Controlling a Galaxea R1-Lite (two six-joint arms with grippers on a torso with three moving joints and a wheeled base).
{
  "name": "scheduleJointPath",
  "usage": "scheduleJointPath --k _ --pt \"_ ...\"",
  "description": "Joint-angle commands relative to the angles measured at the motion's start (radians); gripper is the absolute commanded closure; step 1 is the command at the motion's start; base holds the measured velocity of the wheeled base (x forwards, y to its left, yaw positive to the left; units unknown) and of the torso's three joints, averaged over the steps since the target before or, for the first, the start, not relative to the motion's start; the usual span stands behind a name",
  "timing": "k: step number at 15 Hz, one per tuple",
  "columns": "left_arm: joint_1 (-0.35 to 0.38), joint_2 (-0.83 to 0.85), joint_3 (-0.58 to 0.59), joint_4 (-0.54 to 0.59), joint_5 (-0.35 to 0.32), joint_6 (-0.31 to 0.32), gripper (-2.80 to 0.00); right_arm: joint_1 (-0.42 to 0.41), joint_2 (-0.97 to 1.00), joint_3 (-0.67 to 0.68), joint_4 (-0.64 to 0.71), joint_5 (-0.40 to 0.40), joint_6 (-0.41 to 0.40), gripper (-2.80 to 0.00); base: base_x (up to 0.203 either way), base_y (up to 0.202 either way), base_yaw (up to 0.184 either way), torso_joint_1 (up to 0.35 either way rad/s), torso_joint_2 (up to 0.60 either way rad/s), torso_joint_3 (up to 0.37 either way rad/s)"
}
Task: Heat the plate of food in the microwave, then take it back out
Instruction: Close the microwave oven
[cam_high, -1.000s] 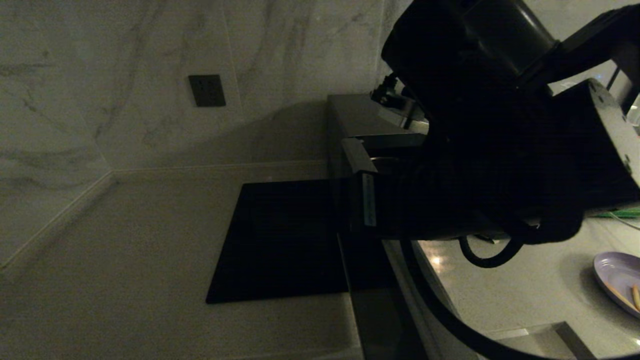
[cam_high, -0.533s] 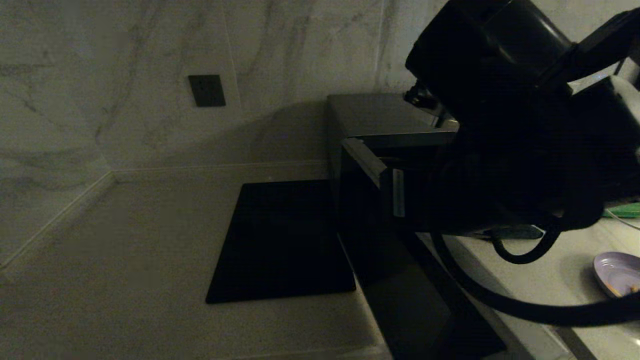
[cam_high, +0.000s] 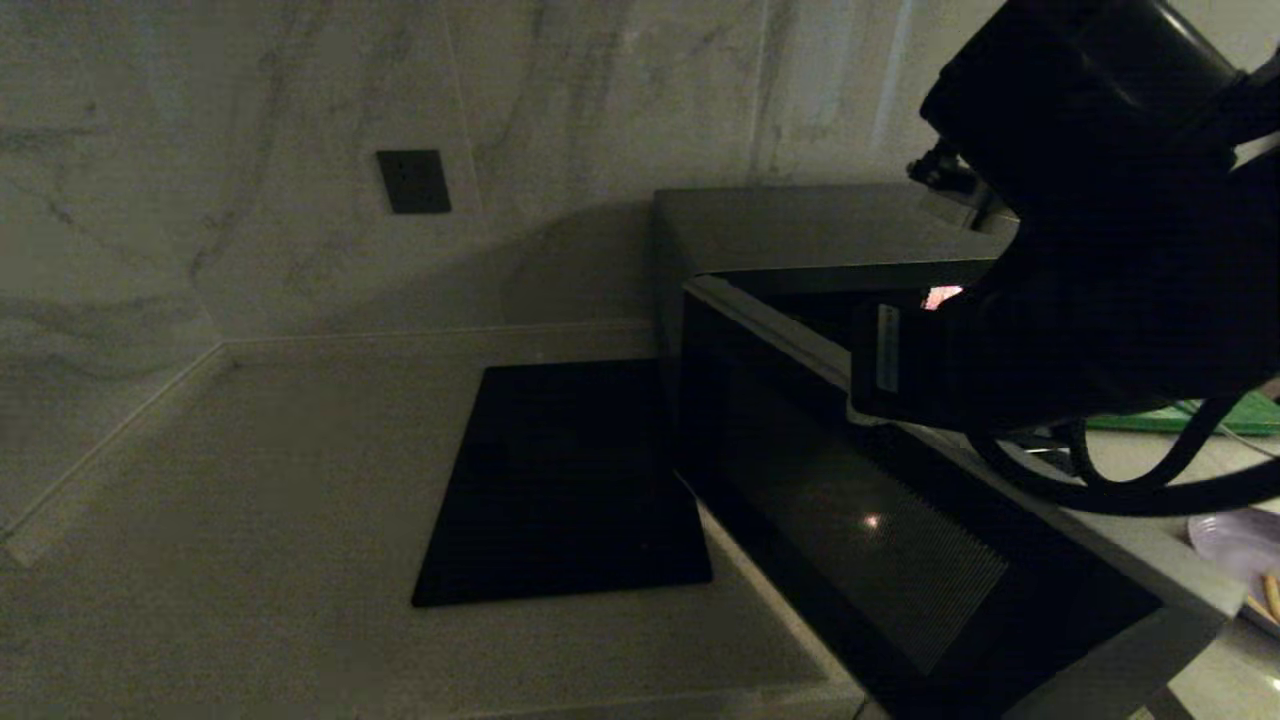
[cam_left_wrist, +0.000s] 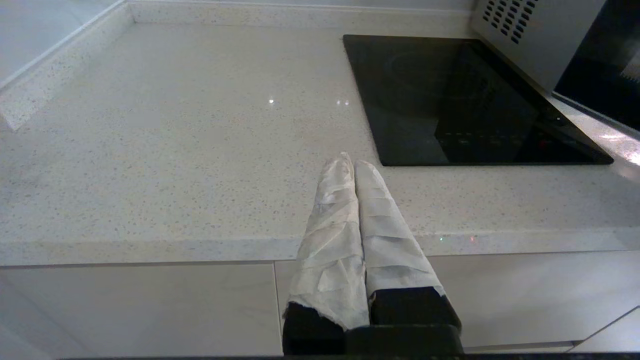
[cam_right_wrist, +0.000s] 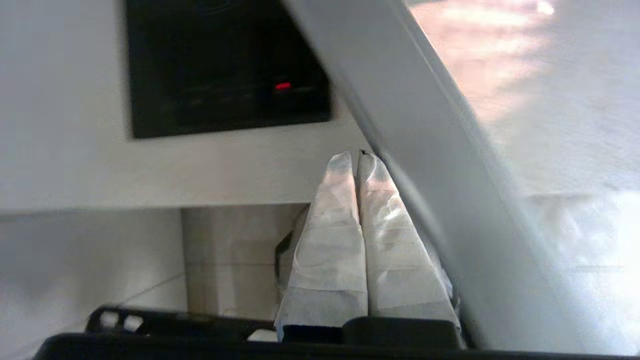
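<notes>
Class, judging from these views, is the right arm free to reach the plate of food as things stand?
Probably not directly: the microwave's open door stands between the right gripper and the plate of food.

Right arm (cam_high: 1100, 230): a dark bulk filling the upper right of the head view, cable looping beneath it. Right gripper (cam_right_wrist: 356, 159): white-wrapped fingers (cam_right_wrist: 330, 240) pressed together, lower centre of its wrist view. Left gripper (cam_left_wrist: 352, 162): wrapped fingers (cam_left_wrist: 385, 230) likewise closed, empty, rising from the lower centre of its wrist view
</notes>
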Motion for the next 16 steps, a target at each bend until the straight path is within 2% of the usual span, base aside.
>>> scheduleJointPath --k 1,8,11,16 --pt "0.0 0.0 0.0 -0.001 0.001 -0.001 0.0 -0.064 -0.036 0.047 0.0 -0.002 0.004 0.0 0.0 0.0 0.0 0.0 0.0 0.0" --pt "0.0 0.0 0.0 -0.001 0.0 -0.001 0.0 -0.243 -0.102 0.112 -0.006 0.007 0.003 0.0 0.0 0.0 0.0 0.0 0.0 0.0" --pt "0.0 0.0 0.0 -0.001 0.001 -0.001 0.0 -0.358 -0.096 0.118 -0.027 0.058 -0.003 0.0 0.0 0.0 0.0 0.0 0.0 0.0" --pt "0.0 0.0 0.0 -0.001 0.0 -0.001 0.0 -0.5 -0.07 0.175 -0.113 0.104 -0.049 0.0 0.0 0.0 0.0 0.0 0.0 0.0"
